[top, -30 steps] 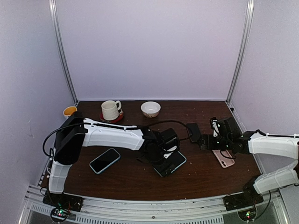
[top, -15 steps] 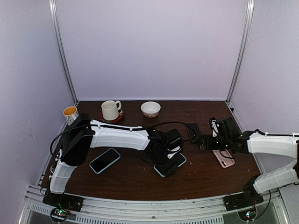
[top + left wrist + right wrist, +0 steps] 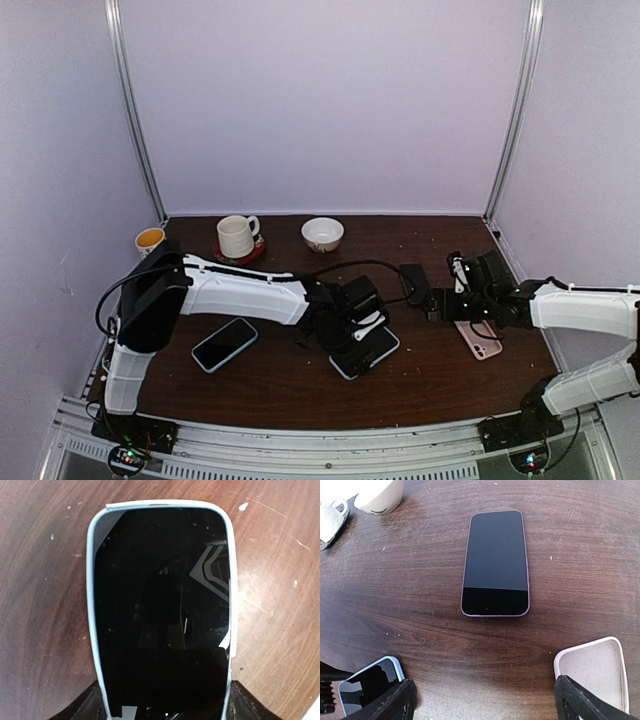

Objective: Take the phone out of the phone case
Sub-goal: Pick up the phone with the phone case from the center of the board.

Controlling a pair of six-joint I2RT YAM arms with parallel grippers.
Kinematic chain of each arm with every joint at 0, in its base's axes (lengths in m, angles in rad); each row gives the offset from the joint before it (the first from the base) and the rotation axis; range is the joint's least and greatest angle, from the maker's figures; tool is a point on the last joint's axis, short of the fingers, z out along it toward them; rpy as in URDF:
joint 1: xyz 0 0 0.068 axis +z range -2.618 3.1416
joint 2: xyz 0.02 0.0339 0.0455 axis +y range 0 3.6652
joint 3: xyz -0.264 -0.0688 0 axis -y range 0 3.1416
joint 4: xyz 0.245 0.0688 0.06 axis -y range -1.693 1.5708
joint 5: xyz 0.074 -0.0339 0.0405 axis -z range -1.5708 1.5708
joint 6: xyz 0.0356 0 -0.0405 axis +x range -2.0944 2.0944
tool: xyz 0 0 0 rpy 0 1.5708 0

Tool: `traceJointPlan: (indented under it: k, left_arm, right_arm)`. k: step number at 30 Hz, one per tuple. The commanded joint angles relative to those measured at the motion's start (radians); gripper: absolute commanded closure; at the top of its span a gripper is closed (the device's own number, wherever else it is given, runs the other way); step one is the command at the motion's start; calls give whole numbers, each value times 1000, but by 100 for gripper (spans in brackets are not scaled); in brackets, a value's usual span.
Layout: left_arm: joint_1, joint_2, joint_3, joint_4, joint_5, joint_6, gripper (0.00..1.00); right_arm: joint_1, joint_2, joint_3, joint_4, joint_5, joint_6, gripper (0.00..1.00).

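Left wrist view, dark phone (image 3: 160, 605) seated inside pale-blue case (image 3: 90, 610), left gripper (image 3: 162, 702) straddling the case's near end, grip impossible to tell, top view, right gripper (image 3: 460, 285) well right of the case, right wrist view, its jaws splayed, released.

Pale lilac walls (image 3: 320, 100) with metal corner posts (image 3: 135, 110) enclose a dark wooden table (image 3: 280, 390).

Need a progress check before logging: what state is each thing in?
Light blue-cased phone: in its case, screen up, flat.
Left gripper: straddling that phone's end; grip unclear.
Bare phone: uncased, screen up.
Pink case: empty, inside up.
Other cased phone: in case, flat.
Right gripper: open, empty.
Mug: upright on coaster.
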Motion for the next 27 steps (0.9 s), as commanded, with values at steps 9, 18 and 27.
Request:
traceJointPlan:
  k: [9, 18, 27]
  left_arm:
    - [-9, -248, -286, 294, 62, 23, 45]
    - [-36, -331, -360, 393, 39, 34, 49]
    - [-57, -377, -384, 454, 50, 13, 51]
  right_arm:
    - [5, -159, -7, -51, -222, 74, 0]
    - [5, -227, -58, -13, -521, 185, 0]
    - [8, -318, -142, 67, -654, 369, 0]
